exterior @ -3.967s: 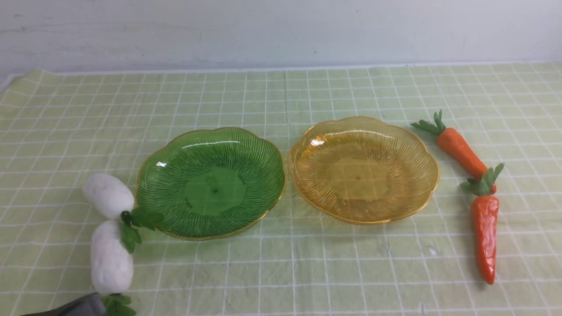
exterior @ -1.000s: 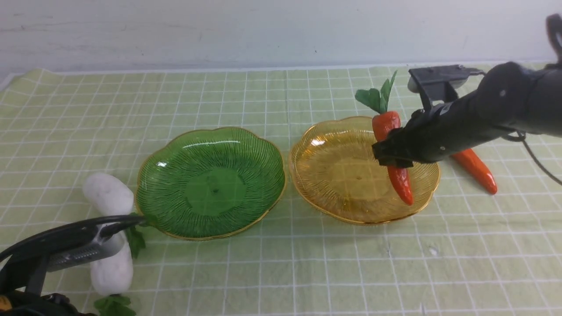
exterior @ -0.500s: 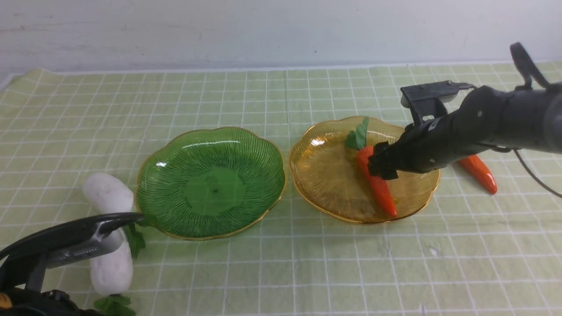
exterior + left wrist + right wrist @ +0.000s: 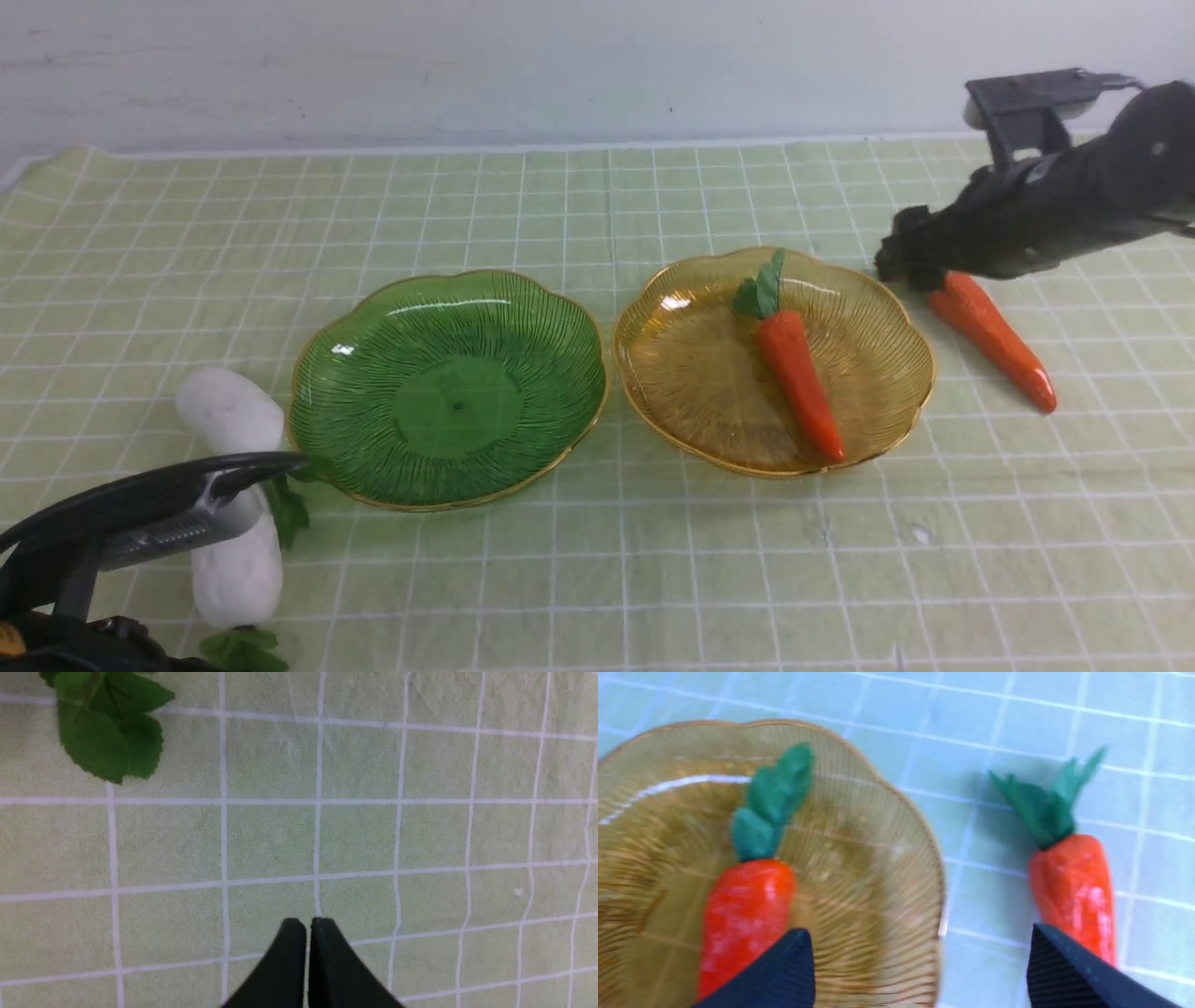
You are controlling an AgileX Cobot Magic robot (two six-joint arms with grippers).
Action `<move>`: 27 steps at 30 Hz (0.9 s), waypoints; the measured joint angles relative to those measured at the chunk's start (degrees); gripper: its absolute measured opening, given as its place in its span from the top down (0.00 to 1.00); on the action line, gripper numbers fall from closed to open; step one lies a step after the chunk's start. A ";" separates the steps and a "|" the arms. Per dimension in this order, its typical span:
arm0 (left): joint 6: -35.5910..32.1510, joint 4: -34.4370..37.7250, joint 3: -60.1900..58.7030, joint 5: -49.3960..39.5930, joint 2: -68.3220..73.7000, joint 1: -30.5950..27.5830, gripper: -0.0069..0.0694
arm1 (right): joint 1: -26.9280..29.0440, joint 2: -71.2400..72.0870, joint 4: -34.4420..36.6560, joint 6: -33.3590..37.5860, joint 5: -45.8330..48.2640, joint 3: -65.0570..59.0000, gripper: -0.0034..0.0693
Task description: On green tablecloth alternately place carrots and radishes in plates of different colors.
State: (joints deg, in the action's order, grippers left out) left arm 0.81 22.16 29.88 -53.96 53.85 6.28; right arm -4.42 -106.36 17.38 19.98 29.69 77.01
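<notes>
left gripper, near-left corner: black fingers pressed together, empty, over wrinkled grid-lined green tablecloth | matte white oblong near radish, far radish, left edge | ribbed translucent green plate, scalloped gold rim, just beside them | amber plate, mid-cloth: glossy tapered carrot lies inside | second carrot on cloth toward right edge | right gripper above its leafy end: jaws wide apart, empty

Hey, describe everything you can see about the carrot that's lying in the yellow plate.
The carrot is a glossy orange-red toy that looks like plastic, tapered, with dark green leaves at its thick end. It lies flat inside the amber plate, right of centre, with its leaves toward the far rim and its tip by the near rim. It touches only the plate; the right tool is open and clear of it.
</notes>
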 joint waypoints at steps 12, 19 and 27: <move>0.00 0.00 0.00 0.06 0.00 0.00 0.91 | 9.17 -10.65 -0.18 0.00 0.00 0.00 0.19; 0.00 0.00 0.00 0.06 0.00 0.00 0.91 | 9.17 -13.20 -0.32 0.05 -0.19 0.46 0.21; 0.00 0.00 0.00 0.06 0.00 0.00 0.91 | 9.18 -12.49 -0.38 0.05 3.56 0.84 0.62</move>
State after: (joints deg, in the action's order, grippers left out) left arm 0.81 22.16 29.88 -53.89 53.85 6.28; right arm 4.77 -118.86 17.01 20.03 33.24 77.85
